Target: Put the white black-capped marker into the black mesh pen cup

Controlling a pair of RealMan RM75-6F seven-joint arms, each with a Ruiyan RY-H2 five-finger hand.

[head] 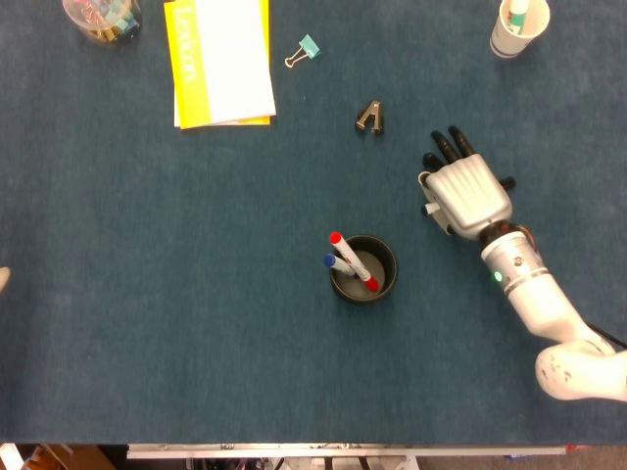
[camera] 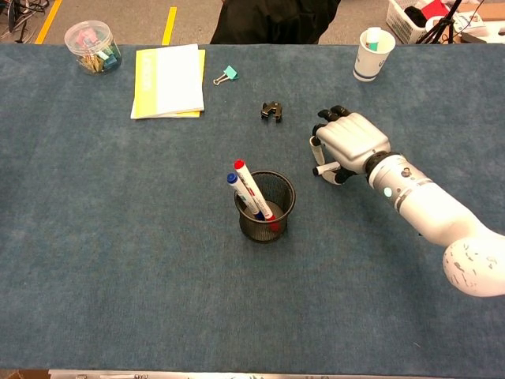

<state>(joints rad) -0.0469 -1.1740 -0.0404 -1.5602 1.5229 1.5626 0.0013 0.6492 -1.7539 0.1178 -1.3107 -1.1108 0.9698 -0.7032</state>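
Note:
The black mesh pen cup (head: pixel 391 266) (camera: pixel 266 226) stands mid-table with a red-capped and a blue-capped marker leaning in it. To its right, my right hand (head: pixel 468 193) (camera: pixel 352 142) lies palm down on the cloth, fingers curled over the white black-capped marker (head: pixel 429 209) (camera: pixel 320 170). Only the marker's short white end pokes out on the hand's left side, between thumb and fingers; its cap is hidden. A pale sliver at the left border of the head view is my left hand (head: pixel 3 279); its fingers do not show.
At the back lie a yellow notepad (head: pixel 219 61) (camera: pixel 167 80), a teal binder clip (head: pixel 306 49), a black binder clip (head: pixel 370 117) (camera: pixel 272 110), a paper cup (head: pixel 517 27) (camera: pixel 372 52) and a clear jar of clips (head: pixel 101 18) (camera: pixel 93 46).

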